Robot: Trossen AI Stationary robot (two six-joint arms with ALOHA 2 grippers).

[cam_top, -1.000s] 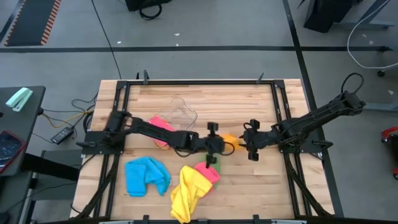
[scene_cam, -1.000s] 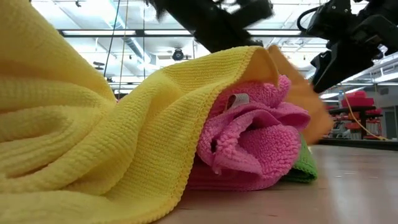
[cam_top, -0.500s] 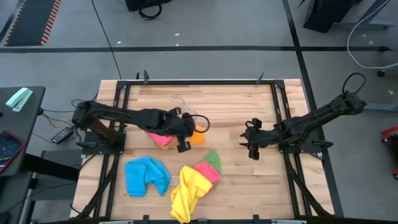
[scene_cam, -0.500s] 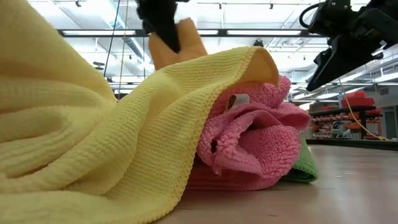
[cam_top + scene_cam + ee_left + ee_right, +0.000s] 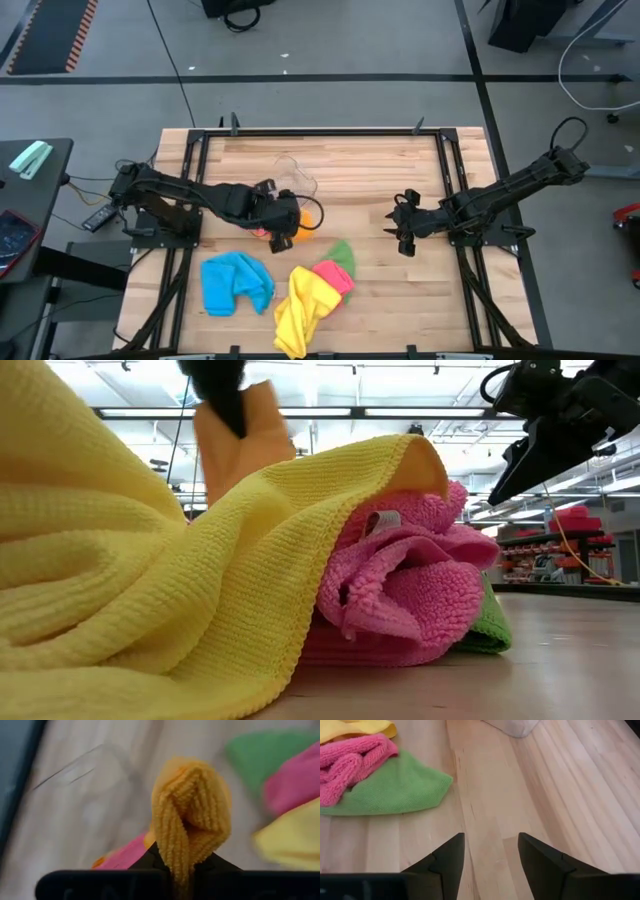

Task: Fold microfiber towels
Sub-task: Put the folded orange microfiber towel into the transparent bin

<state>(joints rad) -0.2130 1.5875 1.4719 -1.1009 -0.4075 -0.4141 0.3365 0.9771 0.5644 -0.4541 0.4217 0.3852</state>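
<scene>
The left tool pinched a folded orange microfiber towel, apparently carrying it toward the clear plastic tub; next likely release. The right tool hovered spread.

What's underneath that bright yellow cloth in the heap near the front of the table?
The ribbed yellow microfibre towel drapes over a fluffy pink towel, which lies on a flat green towel. Anything deeper under the yellow folds is covered.
</scene>
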